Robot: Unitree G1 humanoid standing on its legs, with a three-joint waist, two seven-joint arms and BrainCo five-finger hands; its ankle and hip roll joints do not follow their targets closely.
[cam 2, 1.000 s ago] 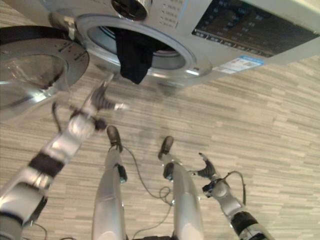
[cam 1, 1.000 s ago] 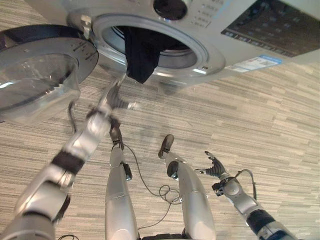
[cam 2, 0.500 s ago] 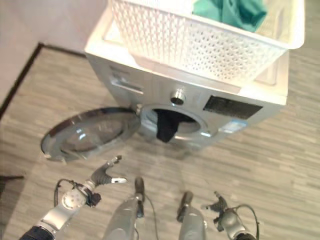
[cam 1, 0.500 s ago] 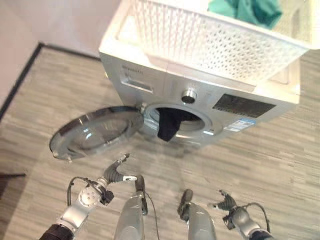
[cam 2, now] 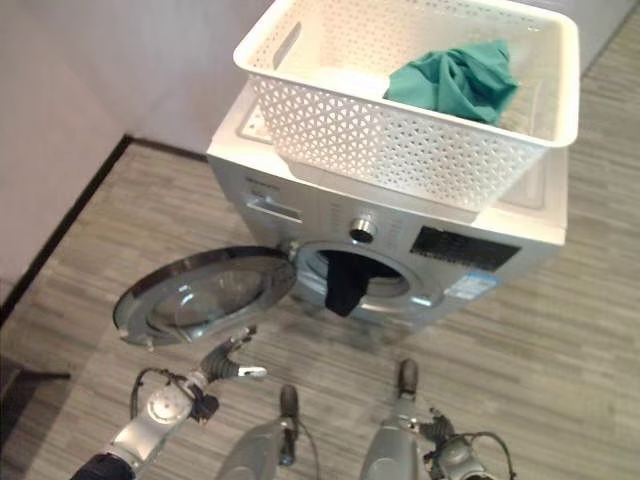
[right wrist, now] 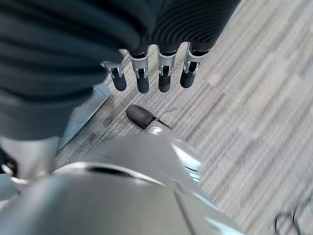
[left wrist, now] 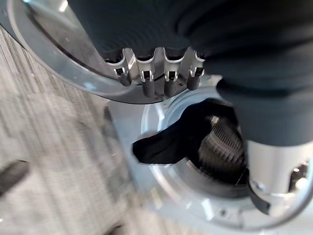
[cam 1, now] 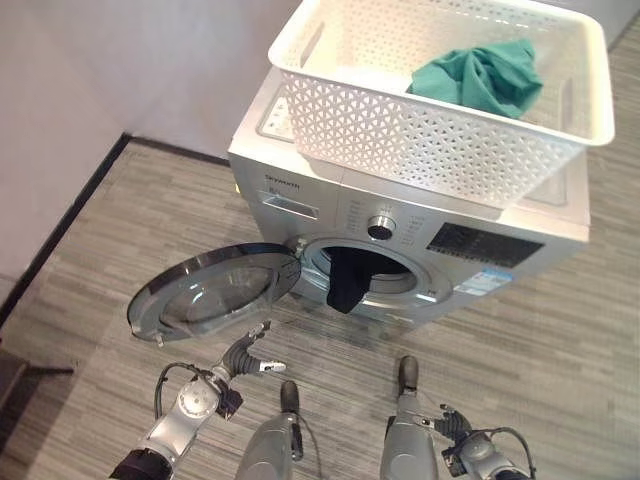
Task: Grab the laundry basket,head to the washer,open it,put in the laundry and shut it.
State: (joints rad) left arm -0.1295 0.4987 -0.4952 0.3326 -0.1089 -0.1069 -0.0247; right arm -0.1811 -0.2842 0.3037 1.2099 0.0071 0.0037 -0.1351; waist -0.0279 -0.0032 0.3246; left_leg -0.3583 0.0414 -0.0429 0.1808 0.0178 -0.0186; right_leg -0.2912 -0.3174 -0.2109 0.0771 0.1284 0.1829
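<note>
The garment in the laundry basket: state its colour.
Teal green: the crumpled garment lies in the white laundry basket, clearest in the left eye view.

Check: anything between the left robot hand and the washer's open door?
Only bare wood-grain floor lies between the left robot hand and the open door, as the left eye view shows.
</note>
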